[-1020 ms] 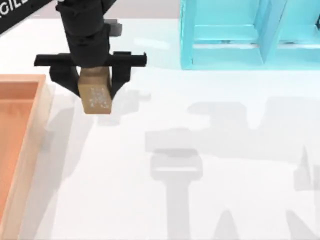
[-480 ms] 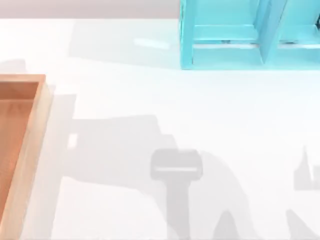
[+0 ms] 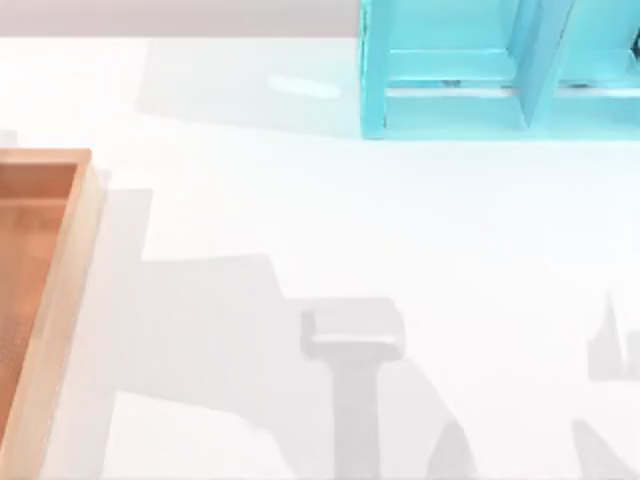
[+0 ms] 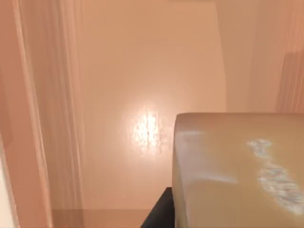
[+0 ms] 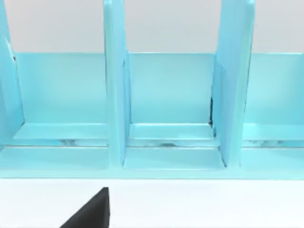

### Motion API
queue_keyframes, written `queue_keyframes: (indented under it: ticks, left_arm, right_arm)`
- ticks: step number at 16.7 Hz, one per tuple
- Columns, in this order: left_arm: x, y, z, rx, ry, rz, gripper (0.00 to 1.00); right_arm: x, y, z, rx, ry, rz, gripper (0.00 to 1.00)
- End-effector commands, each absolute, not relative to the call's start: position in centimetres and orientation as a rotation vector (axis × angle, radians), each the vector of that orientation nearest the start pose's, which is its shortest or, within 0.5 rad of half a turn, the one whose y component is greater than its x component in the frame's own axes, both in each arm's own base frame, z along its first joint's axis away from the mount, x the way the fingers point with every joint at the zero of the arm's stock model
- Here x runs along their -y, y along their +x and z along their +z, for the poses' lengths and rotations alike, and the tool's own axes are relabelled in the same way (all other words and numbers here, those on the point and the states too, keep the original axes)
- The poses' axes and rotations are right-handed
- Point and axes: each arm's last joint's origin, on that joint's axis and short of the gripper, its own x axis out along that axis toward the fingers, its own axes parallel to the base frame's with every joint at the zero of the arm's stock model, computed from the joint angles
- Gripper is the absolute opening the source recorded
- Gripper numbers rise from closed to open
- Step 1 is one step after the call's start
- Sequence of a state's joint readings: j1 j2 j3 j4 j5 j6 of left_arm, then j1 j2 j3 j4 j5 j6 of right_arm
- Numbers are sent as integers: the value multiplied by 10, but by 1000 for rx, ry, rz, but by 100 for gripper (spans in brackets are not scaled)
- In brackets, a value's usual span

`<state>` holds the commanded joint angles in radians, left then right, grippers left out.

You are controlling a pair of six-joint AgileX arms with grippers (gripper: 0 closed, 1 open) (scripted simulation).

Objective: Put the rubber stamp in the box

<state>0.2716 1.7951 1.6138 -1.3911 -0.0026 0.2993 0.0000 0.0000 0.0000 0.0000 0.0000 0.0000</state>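
One rubber stamp [image 4: 237,171] over one box [image 4: 142,71] — claw grip: cannot tell.

Box [image 3: 60,290] at table [image 3: 330,230] left edge, running off view. Compartmented frame [image 3: 450,75] at far right of table, well apart from box. In left wrist view, stamp [image 4: 237,171] above box floor [image 4: 142,85]. In right wrist view, frame [image 5: 166,104] stands on table, dividers upright.
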Motion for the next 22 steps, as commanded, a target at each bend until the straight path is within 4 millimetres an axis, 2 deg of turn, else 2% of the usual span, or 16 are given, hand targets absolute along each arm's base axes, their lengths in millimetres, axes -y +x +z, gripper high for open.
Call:
queue_keyframes:
  ticks: [3,10,15,22]
  left_arm:
    - [-94,323,263,-1576,19,-18,0]
    - [-95,322,212,-1567,17,-14,0]
    - [-95,322,209,-1570,17,-15,0]
    - [-95,322,209,-1570,17,-15,53]
  right_arm:
    - [1,106,160,0,0,0,100]
    - [1,106,160,0,0,0,100]
    - [1,106,160,0,0,0,100]
    - [1,106,160,0,0,0,100]
